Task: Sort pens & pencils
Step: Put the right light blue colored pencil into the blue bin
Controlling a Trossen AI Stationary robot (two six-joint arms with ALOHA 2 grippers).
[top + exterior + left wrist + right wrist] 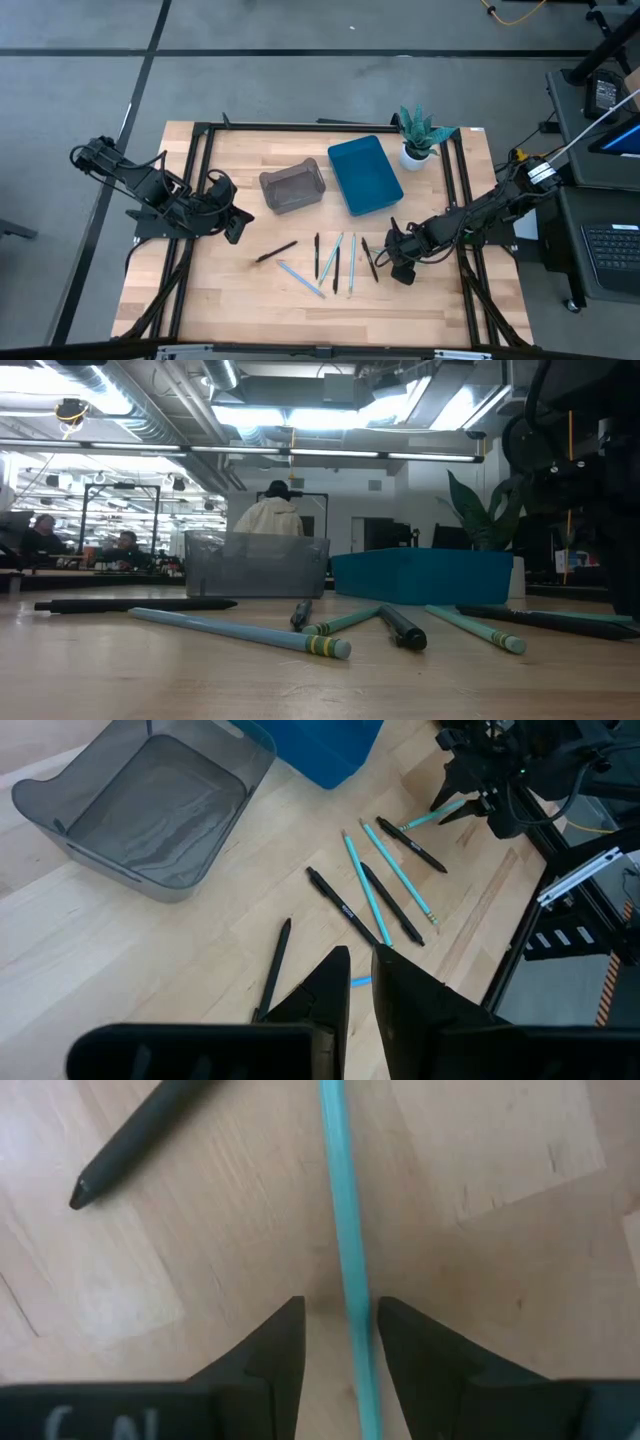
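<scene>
**Right gripper straddling a light blue stick, not clamped**

Right gripper point(398, 257) sits low on the worktop point(230, 290), right of centre in the high view, at the right end of the stick row. Right wrist view: one light blue stick point(345, 1250) runs between the two fingers point(265, 1350), a narrow gap either side, fingers slightly apart. A black stick point(135, 1145) lies just beside it, upper left of that frame.

Remaining pens & pencils point(335, 262) lie loose, lower centre of the worktop, below the grey bin point(292, 187) and blue tray point(364, 174).

Left gripper point(237, 222) hovers at left-centre, well apart from the sticks; fingers nearly together, holding nothing.
</scene>
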